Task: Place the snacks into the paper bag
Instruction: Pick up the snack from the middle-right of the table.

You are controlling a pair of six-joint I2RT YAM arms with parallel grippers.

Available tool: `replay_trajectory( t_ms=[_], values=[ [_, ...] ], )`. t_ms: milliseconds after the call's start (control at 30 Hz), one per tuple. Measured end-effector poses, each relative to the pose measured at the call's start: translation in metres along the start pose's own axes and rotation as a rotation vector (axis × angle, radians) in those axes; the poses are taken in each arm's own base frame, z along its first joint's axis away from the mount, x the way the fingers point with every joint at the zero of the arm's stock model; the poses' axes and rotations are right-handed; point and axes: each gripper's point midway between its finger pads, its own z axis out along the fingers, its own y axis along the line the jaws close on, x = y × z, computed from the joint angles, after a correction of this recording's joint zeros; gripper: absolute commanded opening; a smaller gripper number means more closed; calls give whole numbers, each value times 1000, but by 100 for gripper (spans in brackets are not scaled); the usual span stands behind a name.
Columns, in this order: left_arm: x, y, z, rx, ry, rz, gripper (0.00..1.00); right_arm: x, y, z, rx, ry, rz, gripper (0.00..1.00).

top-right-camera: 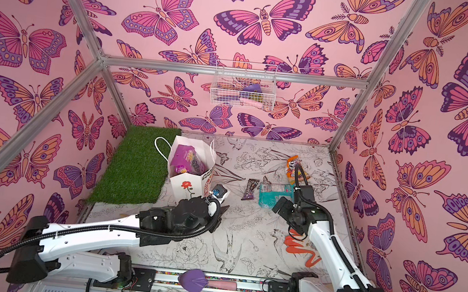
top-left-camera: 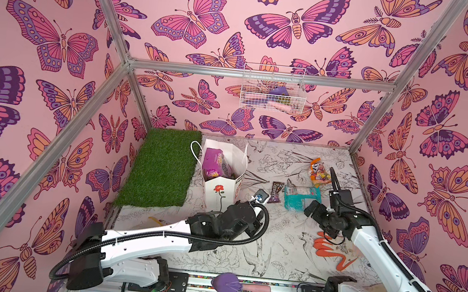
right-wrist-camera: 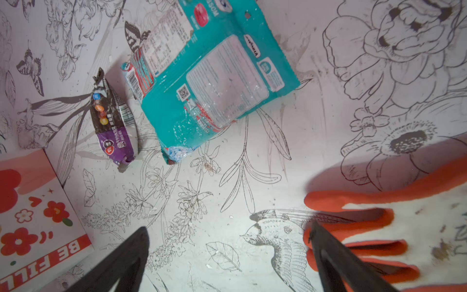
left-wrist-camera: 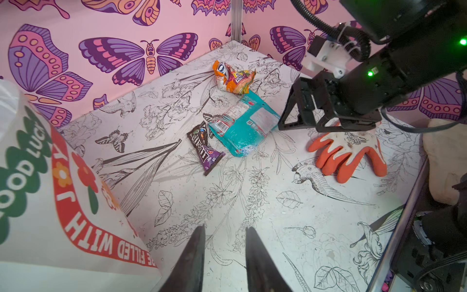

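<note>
Left tool [left-wrist-camera: 225, 227]: narrow gap, empty, parked just beside the paper bag [top-left-camera: 221, 193], I'd guess to keep its mouth clear. Purple packet [top-left-camera: 214, 162] is inside. Bar wrapper [top-left-camera: 276, 192], teal packet [top-left-camera: 300, 197] and orange packet [top-left-camera: 318, 174] lie on the surface [top-left-camera: 275, 247]. Your right tool [right-wrist-camera: 228, 225] is wide and empty near the orange glove [left-wrist-camera: 348, 151], probably spread for the teal packet.

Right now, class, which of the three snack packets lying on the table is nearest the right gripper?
The glossy teal plastic packet: it lies just ahead of the open right gripper; the brown candy wrapper and crumpled orange packet lie farther off.
</note>
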Motion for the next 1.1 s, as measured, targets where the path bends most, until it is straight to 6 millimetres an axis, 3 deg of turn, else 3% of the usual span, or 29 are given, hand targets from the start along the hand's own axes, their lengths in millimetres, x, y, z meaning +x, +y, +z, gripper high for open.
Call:
replay_trajectory(
  t_ms=[400,800,1100],
  values=[
    [25,-16,8,27,43,-44,34,-4,-2,32,-57,83,78,100],
    [33,-18,9,30,51,-63,35,-10,-13,59,-163,82,180,100],
    [33,-17,5,29,43,-64,35,-37,-11,66,-286,22,276,100]
  ],
)
